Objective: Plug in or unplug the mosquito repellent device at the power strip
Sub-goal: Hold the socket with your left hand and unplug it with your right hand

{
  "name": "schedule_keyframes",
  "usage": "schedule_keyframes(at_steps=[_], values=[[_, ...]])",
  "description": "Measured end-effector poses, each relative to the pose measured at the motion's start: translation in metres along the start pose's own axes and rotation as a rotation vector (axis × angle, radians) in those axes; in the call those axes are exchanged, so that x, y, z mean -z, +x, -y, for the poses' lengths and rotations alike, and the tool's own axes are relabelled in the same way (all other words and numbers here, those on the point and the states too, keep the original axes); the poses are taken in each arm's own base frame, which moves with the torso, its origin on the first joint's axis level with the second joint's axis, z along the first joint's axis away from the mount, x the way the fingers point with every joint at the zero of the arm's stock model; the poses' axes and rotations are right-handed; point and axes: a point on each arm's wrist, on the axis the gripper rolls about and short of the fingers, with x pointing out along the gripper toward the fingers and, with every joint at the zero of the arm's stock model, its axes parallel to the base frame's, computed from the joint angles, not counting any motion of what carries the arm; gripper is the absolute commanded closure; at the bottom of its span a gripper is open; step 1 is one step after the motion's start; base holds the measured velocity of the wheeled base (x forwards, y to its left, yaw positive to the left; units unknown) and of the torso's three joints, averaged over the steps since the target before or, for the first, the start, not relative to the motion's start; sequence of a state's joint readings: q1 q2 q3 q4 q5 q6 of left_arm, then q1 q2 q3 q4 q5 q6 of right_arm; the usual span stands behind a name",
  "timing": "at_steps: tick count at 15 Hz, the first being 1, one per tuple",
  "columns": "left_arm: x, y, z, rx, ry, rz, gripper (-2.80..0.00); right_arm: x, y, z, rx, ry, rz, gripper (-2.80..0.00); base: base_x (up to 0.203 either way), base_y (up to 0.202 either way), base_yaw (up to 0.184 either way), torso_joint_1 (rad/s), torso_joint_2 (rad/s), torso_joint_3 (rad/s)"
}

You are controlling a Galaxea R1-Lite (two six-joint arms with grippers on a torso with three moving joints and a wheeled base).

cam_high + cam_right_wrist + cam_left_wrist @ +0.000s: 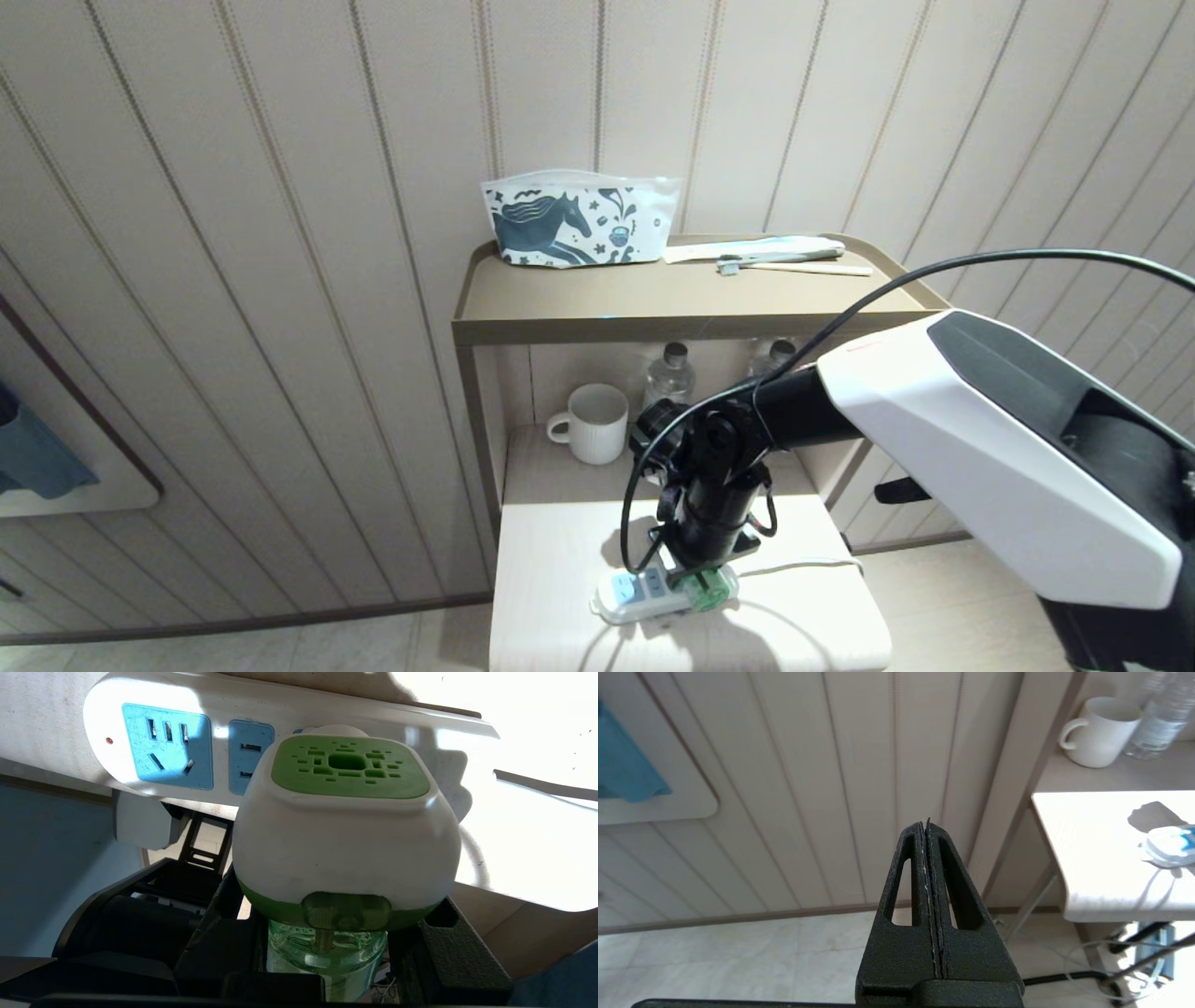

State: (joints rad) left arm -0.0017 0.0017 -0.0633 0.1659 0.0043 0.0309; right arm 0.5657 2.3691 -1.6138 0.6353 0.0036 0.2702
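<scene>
The white power strip [635, 594] with light-blue socket faces lies near the front of a small white table [560, 551]. My right gripper [698, 571] reaches down onto its right end. In the right wrist view the mosquito repellent device [345, 830], white with a green vented top, sits against the power strip [163, 746] over its far socket. Its prongs are hidden. My right gripper [329, 947] is shut on the device, a black finger [448, 942] on each side of its green bottle. My left gripper [927, 826] hangs shut and empty off to the left of the table.
A white mug [593, 423] and clear water bottles [669, 373] stand on the shelf behind the table. A horse-print pouch [579, 219] and a toothbrush set [775, 257] lie on the upper shelf. The strip's thin cord [803, 565] runs right across the table.
</scene>
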Motion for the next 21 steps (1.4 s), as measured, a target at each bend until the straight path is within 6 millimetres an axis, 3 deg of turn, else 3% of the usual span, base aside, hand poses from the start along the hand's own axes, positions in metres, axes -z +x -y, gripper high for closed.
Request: schedule_keyframes(at_steps=[2, 4, 6, 8, 10, 13, 16, 18, 21], values=[[-0.018, -0.007, -0.001, -0.012, 0.017, 0.053, 0.0, 0.0, -0.001, 0.0, 0.0, 0.0, 0.001, 0.0, 0.0, 0.0, 0.0, 0.0, 0.0, 0.0], [-0.062, -0.019, -0.002, -0.022, 0.006, 0.139, 0.0, 0.0, -0.001, 0.0, 0.001, 0.0, 0.001, 0.0, 0.0, 0.0, 0.0, 0.0, 0.0, 0.0], [-0.105, -0.014, -0.003, -0.006, -0.013, 0.131, 0.0, 0.0, -0.001, 0.0, 0.001, 0.0, 0.002, 0.0, 0.0, 0.0, 0.0, 0.0, 0.0, 0.0], [-0.138, 0.012, -0.003, 0.057, -0.03, 0.035, 0.0, 0.0, -0.002, 0.0, 0.0, 0.0, 0.003, 0.0, 0.0, 0.0, 0.0, 0.0, 0.0, 0.0], [-0.155, 0.053, -0.001, 0.173, -0.048, -0.123, 0.0, 0.0, -0.001, 0.0, -0.001, 0.0, 0.003, 0.0, 0.0, 0.0, 0.0, 0.0, 0.0, 0.0], [-0.145, 0.116, 0.015, 0.404, -0.055, -0.402, 0.0, -0.001, 0.0, 0.0, -0.003, 0.0, 0.003, 0.0, 0.0, 0.0, 0.0, 0.0, 0.0, 0.0], [-0.108, 0.156, 0.06, 0.596, 0.053, -0.632, 0.0, -0.001, -0.001, -0.002, -0.005, -0.003, 0.007, 0.0, 0.0, 0.0, 0.0, 0.0, 0.0, 0.0], [-0.081, 0.178, 0.092, 0.636, 0.14, -0.702, 0.0, -0.002, -0.002, -0.002, -0.006, -0.004, 0.011, 0.0, 0.0, 0.0, 0.0, 0.0, 0.0, 0.0], [-0.051, 0.202, 0.141, 0.671, 0.222, -0.666, 0.0, -0.002, -0.004, -0.004, -0.007, -0.008, 0.018, 0.0, 0.0, 0.0, 0.0, 0.0, 0.0, 0.0]])
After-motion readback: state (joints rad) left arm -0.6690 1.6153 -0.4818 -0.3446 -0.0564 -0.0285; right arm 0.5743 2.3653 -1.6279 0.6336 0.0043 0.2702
